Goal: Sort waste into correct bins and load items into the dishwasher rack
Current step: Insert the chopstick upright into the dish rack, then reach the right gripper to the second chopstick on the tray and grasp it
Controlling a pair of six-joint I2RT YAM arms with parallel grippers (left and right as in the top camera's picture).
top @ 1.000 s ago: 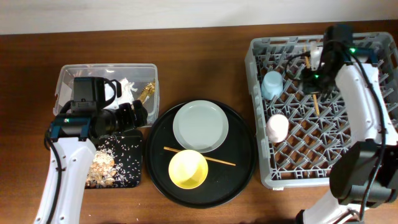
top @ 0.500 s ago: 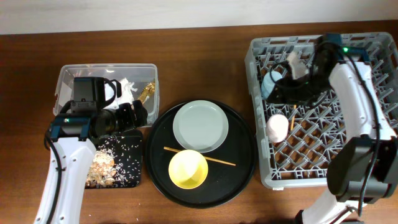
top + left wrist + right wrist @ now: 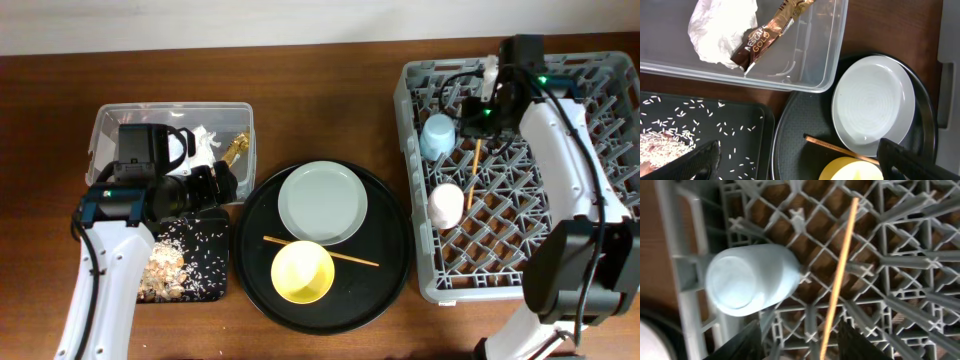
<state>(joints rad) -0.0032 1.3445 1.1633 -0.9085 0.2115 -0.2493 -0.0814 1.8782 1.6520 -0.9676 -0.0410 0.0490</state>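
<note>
My right gripper [image 3: 478, 110] [image 3: 805, 342] is open over the back left of the grey dishwasher rack [image 3: 610, 150]. One wooden chopstick [image 3: 476, 158] [image 3: 837, 280] lies loose on the rack lattice between the fingers, next to the blue cup [image 3: 437, 136] [image 3: 750, 280]. The pink cup [image 3: 445, 205] stands in the rack too. My left gripper [image 3: 215, 185] [image 3: 805, 165] is open and empty above the shallow black tray's [image 3: 215, 285] corner. The plate [image 3: 322, 202], yellow bowl [image 3: 302, 272] and second chopstick [image 3: 320, 250] [image 3: 840, 147] sit on the round black tray [image 3: 395, 280].
The clear box [image 3: 110, 125] holds the white tissue [image 3: 205, 140] [image 3: 720, 30] and gold-brown wrapper [image 3: 236, 148] [image 3: 765, 37]. Food scraps [image 3: 165, 270] lie in the shallow black tray. The brown table [image 3: 330, 110] surrounds everything.
My right gripper has swung left across the rack with the chopstick and opened; the chopstick now lies loose further left, beside the blue cup. The left arm has not moved.
</note>
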